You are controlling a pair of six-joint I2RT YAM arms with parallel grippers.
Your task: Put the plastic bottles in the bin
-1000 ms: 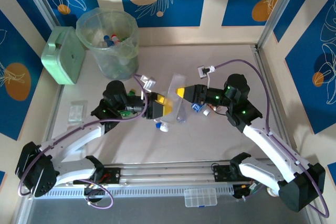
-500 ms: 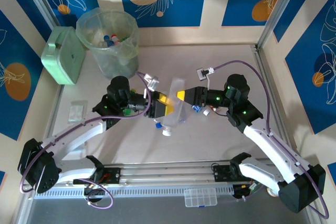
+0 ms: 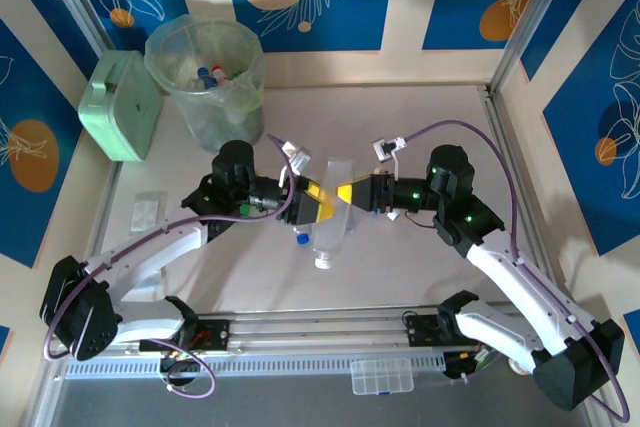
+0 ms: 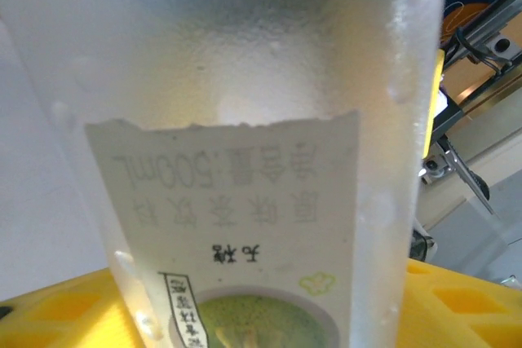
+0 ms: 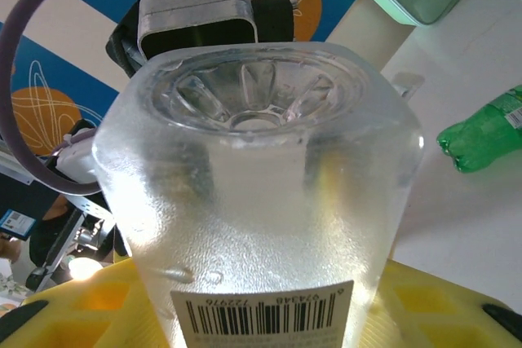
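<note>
Holding 1 clear bottle (image 3: 335, 209) in the middle of the table (image 3: 420, 257), white cap toward the near edge. Squeezing it tight with the right gripper (image 3: 352, 192), yellow fingers (image 5: 90, 315) pressed on both sides near the flat bottom end. Hard to tell about the left gripper (image 3: 315, 197): yellow fingers (image 4: 49, 311) on both sides of the same bottle, by its paper label, maybe tight, maybe not touching.

Looks like partway through the job. Already in the bin (image 3: 240, 102): a few bottles (image 3: 212, 75), with 1 blue cap and 1 red cap showing. Not in yet: the clear bottle, well apart from the bin, and 1 green bottle (image 5: 488, 132) lying on the table. Also a small blue-capped thing (image 3: 299, 240) just beside the clear bottle, maybe 1 more.

Left to do, at a guess: carry the clear bottle to the far left corner, drop it in, then fetch the rest.

Beside the bin, 1 mint-green box (image 3: 120, 105), lid shut, inside hidden. By the arm bases, 1 small clear box (image 3: 380, 377), too small to see into.
</note>
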